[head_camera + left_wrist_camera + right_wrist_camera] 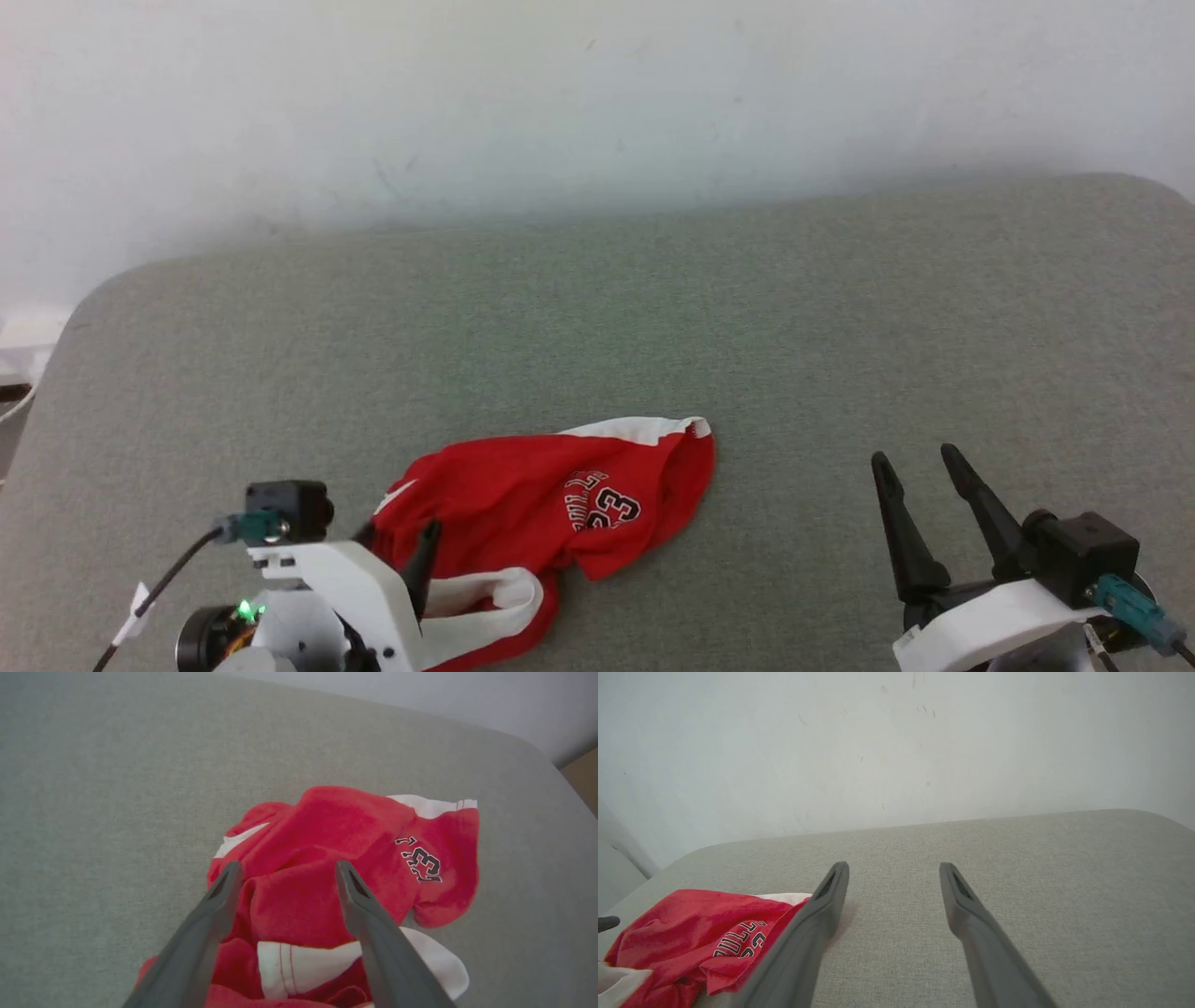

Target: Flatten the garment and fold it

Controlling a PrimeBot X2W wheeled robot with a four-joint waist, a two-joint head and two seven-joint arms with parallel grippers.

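- On the near left part of the grey woven padded surface (653, 308) lies a small, bright red, soft fabric garment (523, 504), crumpled, not flattened.
- Its long axis runs from the robot's near left toward the far right. It ends near the middle of the surface in a white-banded edge, and a printed "23" faces up.
- A second white band is bunched at the near end, just beside the left gripper (288, 877).
- That left gripper has its two long dark fingers spread wide over the red folds and clamps nothing. I cannot tell whether the tips touch the cloth.
- The left arm comes in from the near left, its fingers angled down at the garment.
- The right gripper (915, 459) is also spread and empty. It sits over bare surface well to the garment's right, fingers pointing away from the robot and leaning slightly left.
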